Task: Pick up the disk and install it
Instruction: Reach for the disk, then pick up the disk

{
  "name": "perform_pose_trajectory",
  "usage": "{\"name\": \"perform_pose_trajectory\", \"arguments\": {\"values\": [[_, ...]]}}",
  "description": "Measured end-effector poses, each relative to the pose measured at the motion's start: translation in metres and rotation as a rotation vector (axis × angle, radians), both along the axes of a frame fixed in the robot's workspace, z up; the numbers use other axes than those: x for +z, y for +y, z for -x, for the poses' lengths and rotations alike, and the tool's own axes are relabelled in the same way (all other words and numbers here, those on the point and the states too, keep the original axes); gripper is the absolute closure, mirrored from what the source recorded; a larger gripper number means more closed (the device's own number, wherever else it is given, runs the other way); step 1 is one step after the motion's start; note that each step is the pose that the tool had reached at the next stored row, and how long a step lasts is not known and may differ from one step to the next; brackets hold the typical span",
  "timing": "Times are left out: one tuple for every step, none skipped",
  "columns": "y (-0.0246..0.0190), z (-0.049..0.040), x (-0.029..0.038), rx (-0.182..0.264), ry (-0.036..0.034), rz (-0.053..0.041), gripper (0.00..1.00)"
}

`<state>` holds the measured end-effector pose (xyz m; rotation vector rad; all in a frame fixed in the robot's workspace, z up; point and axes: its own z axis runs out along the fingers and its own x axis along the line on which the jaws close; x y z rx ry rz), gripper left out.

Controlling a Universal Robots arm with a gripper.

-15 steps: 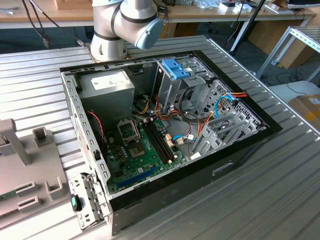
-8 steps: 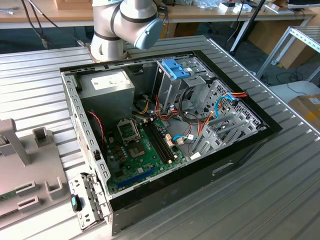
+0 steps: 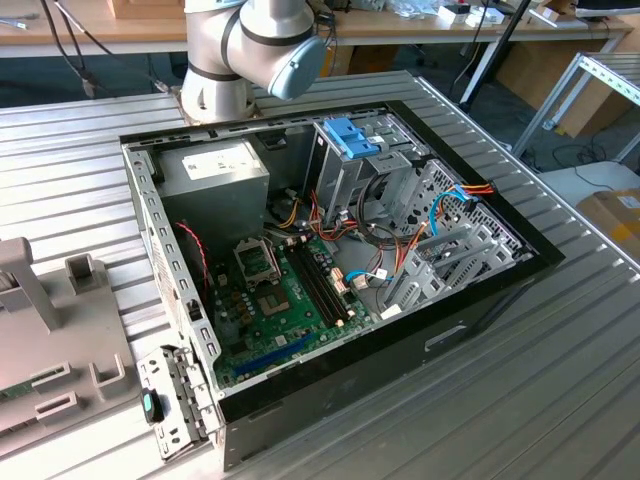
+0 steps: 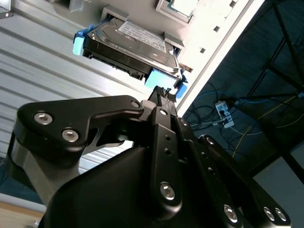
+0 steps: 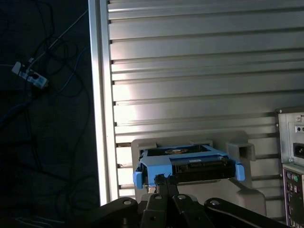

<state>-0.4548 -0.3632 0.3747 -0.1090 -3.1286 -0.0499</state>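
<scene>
The hand [image 4: 164,93] pinches the blue carrier [image 4: 157,78] of the disk [image 4: 124,47], whose white label [image 4: 142,34] is illegible.

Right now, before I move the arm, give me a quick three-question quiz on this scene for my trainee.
1. True or false: the disk is already inside the computer case.
2. The disk's carrier frame is: A red, B blue, C green.
3. Fill in: the gripper is nearest to the ____.
Key: 1 false, it lies in a grey holder on the table; 2 B; 3 disk.
</scene>
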Motion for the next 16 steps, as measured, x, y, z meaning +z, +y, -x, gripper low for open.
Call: {"name": "perform_pose_trajectory", "arguments": {"values": [[0.0, 0.0, -0.0004, 0.0, -0.0002, -0.0001, 0.89], [0.0, 0.0, -0.0008, 0.0, -0.0002, -0.0001, 0.89], [0.0, 0.0, -0.0008, 0.0, -0.0002, -0.0001, 0.89], [0.0, 0.0, -0.0009, 0.0, -0.0002, -0.0001, 0.89], [0.0, 0.0, -0.0009, 0.0, -0.0001, -0.0001, 0.89], [0.0, 0.0, -0.0009, 0.0, -0.0002, -0.0001, 0.89], [0.0, 0.0, -0.001, 0.0, -0.0001, -0.0001, 0.89], [0.0, 0.0, -0.001, 0.0, -0.0002, -0.0001, 0.89], [0.0, 0.0, -0.0011, 0.0, -0.0002, -0.0001, 0.89], [0.0, 0.0, -0.0011, 0.0, -0.0001, -0.0001, 0.89], [0.0, 0.0, -0.0011, 0.0, -0.0001, 0.0, 0.89], [0.0, 0.0, -0.0011, 0.0, -0.0001, -0.0001, 0.89], [0.0, 0.0, -0.0011, 0.001, -0.0001, 0.0, 0.89], [0.0, 0.0, -0.0011, 0.008, -0.0002, 0.0, 0.89], [0.0, 0.0, -0.0012, 0.016, -0.0003, 0.0, 0.89], [0.0, 0.0, -0.0012, 0.04, -0.0003, -0.0001, 0.89]]}}
